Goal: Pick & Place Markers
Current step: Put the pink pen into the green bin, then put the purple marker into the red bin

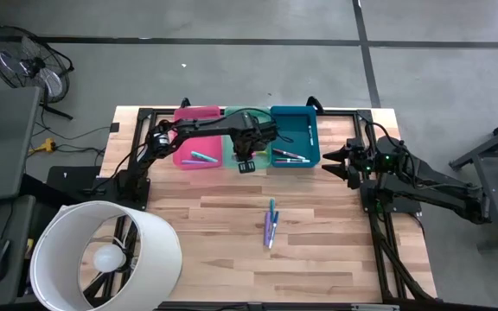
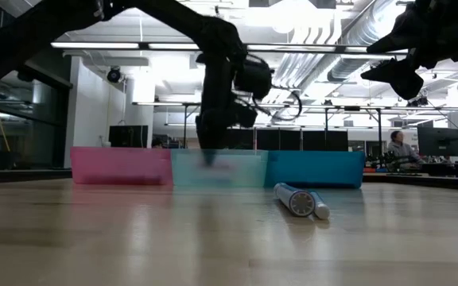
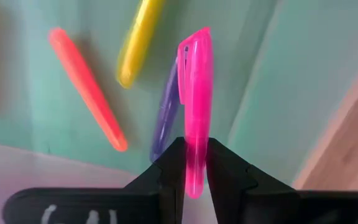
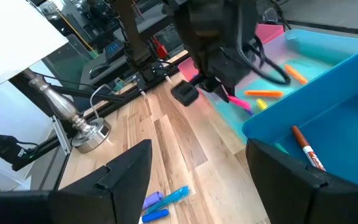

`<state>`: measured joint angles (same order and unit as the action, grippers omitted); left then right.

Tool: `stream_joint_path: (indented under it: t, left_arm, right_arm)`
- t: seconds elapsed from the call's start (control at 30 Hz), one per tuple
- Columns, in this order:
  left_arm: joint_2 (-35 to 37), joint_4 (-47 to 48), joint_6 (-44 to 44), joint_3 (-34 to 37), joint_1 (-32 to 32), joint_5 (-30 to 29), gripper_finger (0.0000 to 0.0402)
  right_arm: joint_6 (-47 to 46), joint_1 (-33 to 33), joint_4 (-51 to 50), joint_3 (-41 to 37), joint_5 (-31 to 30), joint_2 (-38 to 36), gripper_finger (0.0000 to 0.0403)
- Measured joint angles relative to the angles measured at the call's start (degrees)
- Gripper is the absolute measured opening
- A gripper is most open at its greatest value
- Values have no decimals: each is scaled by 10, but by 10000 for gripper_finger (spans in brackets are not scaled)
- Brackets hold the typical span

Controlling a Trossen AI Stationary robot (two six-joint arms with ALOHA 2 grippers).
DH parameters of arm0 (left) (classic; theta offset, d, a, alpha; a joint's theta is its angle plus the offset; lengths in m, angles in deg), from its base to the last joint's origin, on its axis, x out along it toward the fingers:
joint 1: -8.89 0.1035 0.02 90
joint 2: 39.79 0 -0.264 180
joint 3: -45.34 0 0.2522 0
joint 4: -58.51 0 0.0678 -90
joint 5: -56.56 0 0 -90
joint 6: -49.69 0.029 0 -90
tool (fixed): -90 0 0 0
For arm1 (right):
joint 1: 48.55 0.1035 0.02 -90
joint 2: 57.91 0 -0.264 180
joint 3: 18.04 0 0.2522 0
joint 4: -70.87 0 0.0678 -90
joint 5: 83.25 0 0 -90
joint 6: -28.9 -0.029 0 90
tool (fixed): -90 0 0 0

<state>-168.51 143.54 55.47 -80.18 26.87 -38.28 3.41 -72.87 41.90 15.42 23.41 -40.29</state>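
My left gripper (image 3: 194, 149) is over the green bin (image 3: 278, 81), shut on a pink marker (image 3: 195, 81); the right wrist view shows this gripper (image 4: 213, 87) too, with the pink marker (image 4: 238, 102). Orange (image 3: 86, 87), yellow (image 3: 137, 43) and purple (image 3: 165, 112) markers lie on the green bin's floor. Several blue, green and purple markers (image 1: 271, 225) lie on the table's middle, also seen in the low view (image 2: 296, 199). My right gripper (image 4: 197, 186) waits open at the table's right, near the blue bin (image 1: 294, 138). My left gripper pinches the pink marker between its two fingers (image 3: 225, 171) near its tail end (image 3: 194, 180), reaching down from above into the green bin. The marker runs on past the fingertips, with its capped, clipped end (image 3: 194, 43) farthest out. Whether that end touches the bin's floor cannot be told.
The pink bin (image 1: 197, 138), green bin (image 1: 234, 147) and blue bin (image 1: 305, 130) stand in a row along the far side. The blue bin holds markers (image 4: 306, 149); the pink bin holds some (image 1: 201, 157). A white lampshade (image 1: 102, 255) covers the near left corner, its base (image 4: 82, 124) on the table.
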Motion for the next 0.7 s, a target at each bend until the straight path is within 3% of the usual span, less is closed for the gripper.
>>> stream_joint_path:
  t: [0.17, 0.47, 0.53, 0.6, 0.7]
  left_arm:
    - [9, -2, 2, 0, 0, 0, 71]
    - [39, -38, 16, 24, 0, -16, 173]
    - [72, -46, 10, 61, 0, -6, 186]
    - [111, -121, -7, 102, -4, 0, 191]
    - [195, -212, -31, 217, -7, 25, 193]
  right_arm:
    - [0, 0, 0, 0, 0, 0, 250]
    - [0, 0, 0, 0, 0, 0, 250]
    - [0, 0, 0, 0, 0, 0, 250]
    - [0, 0, 0, 0, 0, 0, 250]
    - [0, 0, 0, 0, 0, 0, 250]
